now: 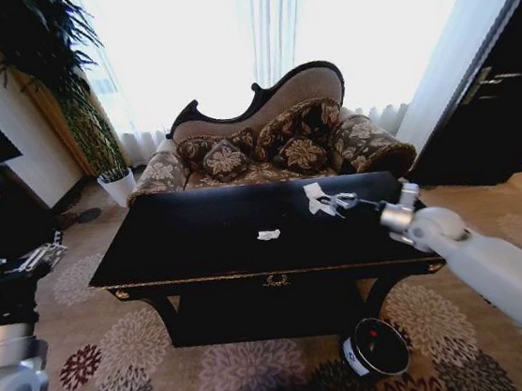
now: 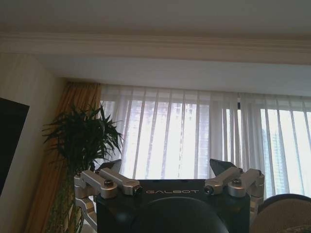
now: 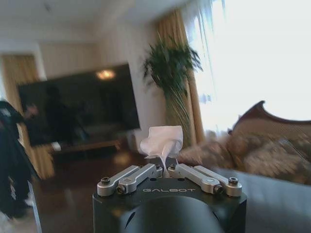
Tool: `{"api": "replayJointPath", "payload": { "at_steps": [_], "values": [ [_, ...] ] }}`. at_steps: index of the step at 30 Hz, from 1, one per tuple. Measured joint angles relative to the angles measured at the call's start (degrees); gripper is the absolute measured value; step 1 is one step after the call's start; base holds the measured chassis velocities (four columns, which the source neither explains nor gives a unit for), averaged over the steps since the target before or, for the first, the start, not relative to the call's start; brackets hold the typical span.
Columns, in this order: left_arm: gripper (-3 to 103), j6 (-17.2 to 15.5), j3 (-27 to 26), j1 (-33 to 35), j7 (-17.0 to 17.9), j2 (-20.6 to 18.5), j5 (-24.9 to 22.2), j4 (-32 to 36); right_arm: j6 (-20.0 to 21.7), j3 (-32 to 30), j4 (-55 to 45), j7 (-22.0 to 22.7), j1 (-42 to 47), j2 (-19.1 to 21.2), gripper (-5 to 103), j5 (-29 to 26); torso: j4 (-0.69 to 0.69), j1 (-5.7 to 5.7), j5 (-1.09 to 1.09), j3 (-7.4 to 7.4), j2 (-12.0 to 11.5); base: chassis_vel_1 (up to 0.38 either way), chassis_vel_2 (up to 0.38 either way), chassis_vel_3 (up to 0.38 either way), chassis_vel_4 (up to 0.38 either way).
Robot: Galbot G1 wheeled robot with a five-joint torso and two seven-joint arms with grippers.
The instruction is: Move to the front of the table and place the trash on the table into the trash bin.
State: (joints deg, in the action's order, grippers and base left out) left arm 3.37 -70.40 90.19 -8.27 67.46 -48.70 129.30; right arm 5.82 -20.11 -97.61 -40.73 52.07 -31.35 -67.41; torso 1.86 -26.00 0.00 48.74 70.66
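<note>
Now the right gripper (image 3: 166, 167) has its fingers pinched on the white tissue (image 3: 162, 141), lifted above the surface (image 1: 199, 231). Left gripper (image 2: 170, 170) idles, fingers spread. Keep the pinch firm; the trash bin (image 1: 376, 346) sits in front of the table, on the carpet.

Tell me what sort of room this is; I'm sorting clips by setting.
Likely a living room or hotel lounge: an ornate sofa behind the black table, sheer curtains, a potted plant, patterned carpet.
</note>
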Motion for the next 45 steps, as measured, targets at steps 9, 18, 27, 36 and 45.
{"api": "replayJointPath", "payload": {
  "at_steps": [9,18,27,36,45],
  "values": [
    [100,-0.25,0.38,0.08,0.00,0.19,-0.01,0.93,-0.19,-14.37,0.30,-14.53,12.18,-5.09,0,-2.03,0.00,0.00,-0.01,0.00,0.00,0.000,0.000,0.000,0.000],
    [100,-0.25,-0.39,-0.21,0.02,-0.33,-1.01,0.46,-1.96,-21.56,1.33,-24.24,20.50,-11.64,0,-1.19,0.00,0.00,-0.01,0.01,0.00,0.000,0.000,0.000,0.000],
    [100,-0.26,-0.70,-0.53,0.04,-1.20,-1.93,-0.25,-3.31,-27.28,4.42,-33.33,28.26,-18.97,0,0.93,0.00,0.00,-0.01,0.01,0.00,0.000,0.000,0.000,0.000],
    [100,0.00,-0.99,-1.26,0.06,-1.79,-2.74,-1.97,-2.54,-32.00,11.05,-41.77,32.86,-24.31,0,0.21,0.00,0.00,-0.03,0.00,0.00,0.000,0.000,0.000,0.000],
    [100,0.27,-0.94,-1.39,-0.18,-0.84,-2.82,-1.02,-3.24,-31.21,22.76,-47.04,32.82,-31.04,0,5.65,0.01,0.00,0.01,0.01,0.00,0.000,0.000,0.000,0.000]
  ]
}}
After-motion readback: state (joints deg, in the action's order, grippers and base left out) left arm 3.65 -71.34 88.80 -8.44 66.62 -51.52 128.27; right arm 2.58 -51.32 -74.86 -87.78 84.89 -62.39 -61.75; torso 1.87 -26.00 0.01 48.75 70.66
